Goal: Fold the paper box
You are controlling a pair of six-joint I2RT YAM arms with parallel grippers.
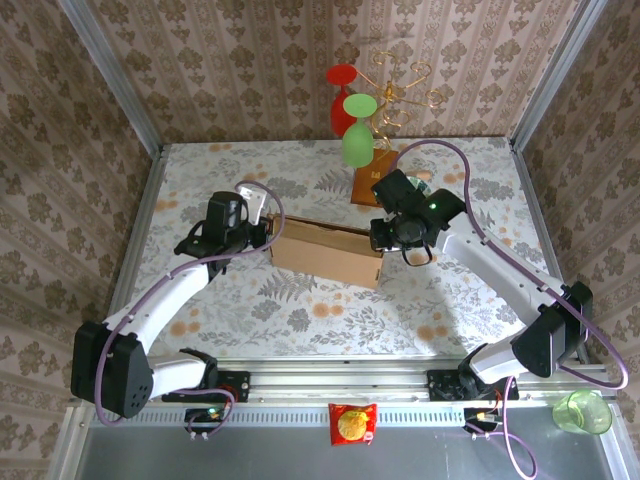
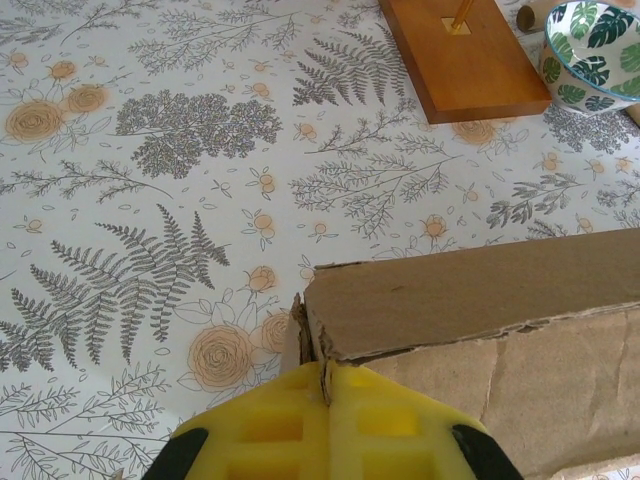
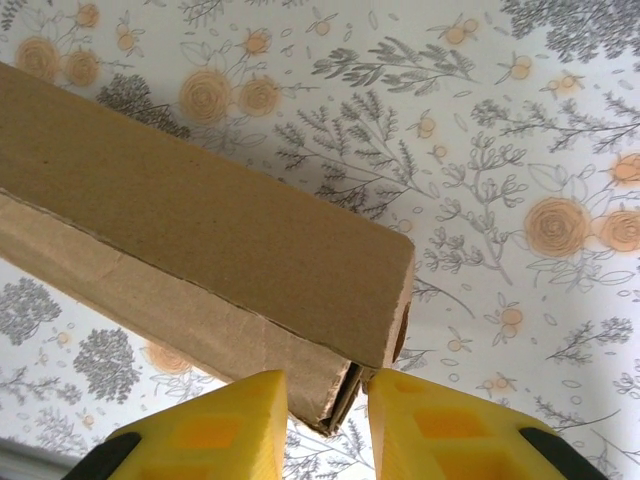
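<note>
A: Presently, which step is in hand?

B: The paper box point(image 1: 325, 252) is seen folded into a long shallow form, mid-table point(image 1: 250, 310), between the arms. An end-closing step is judged. The left tool point(image 2: 325, 425) is clamped, pads together, on a thin wall at the box's left corner.

A: And the right tool point(image 3: 328, 392)?

B: The right end wall is straddled closely by its pads; whether it is truly pinched cannot be told. Next, tucking of the loose end layers is judged necessary, with the opposite end braced.

A: View differences?

B: A doubled, slightly gaping end edge is revealed by the right wrist view. The wooden stand base point(image 2: 465, 55) and leaf-patterned bowl point(image 2: 592, 50) beyond the box are shown by the left wrist view. Both arms' placement at the box ends is given by the top view.
</note>
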